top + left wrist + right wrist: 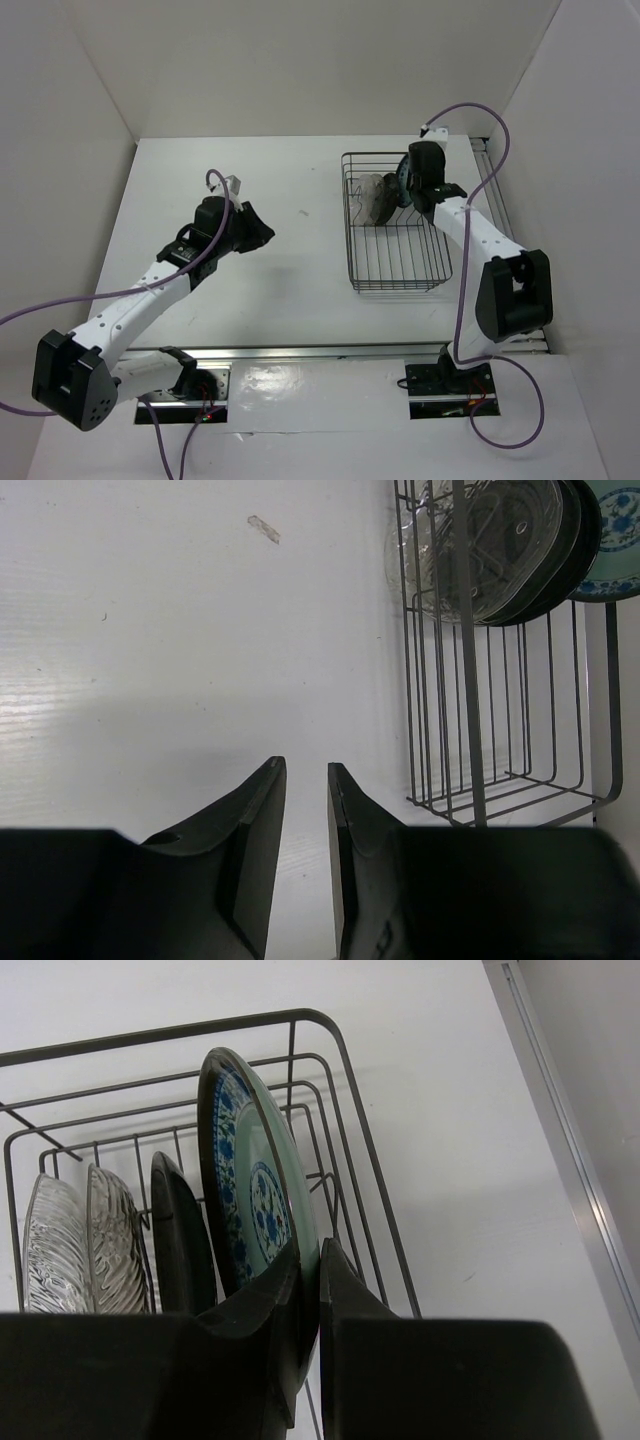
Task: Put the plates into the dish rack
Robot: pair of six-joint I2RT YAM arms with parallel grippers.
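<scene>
One teal plate (250, 1190) is rim-pinched upright by the right end effector (310, 1250) to fit the dish rack (200, 1028); left end effector (306, 768) narrow, empty.

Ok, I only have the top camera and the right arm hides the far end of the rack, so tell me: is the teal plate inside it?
Observer: Yes. It stands upright in the dish rack: the teal plate, with the right fingers shut on its rim.
Operator: What is beside it?
Observer: The black plate, also upright, then the clear plate beyond.
Operator: And the left fingers?
Observer: The left fingers are slightly apart with nothing between them, over bare table.
</scene>
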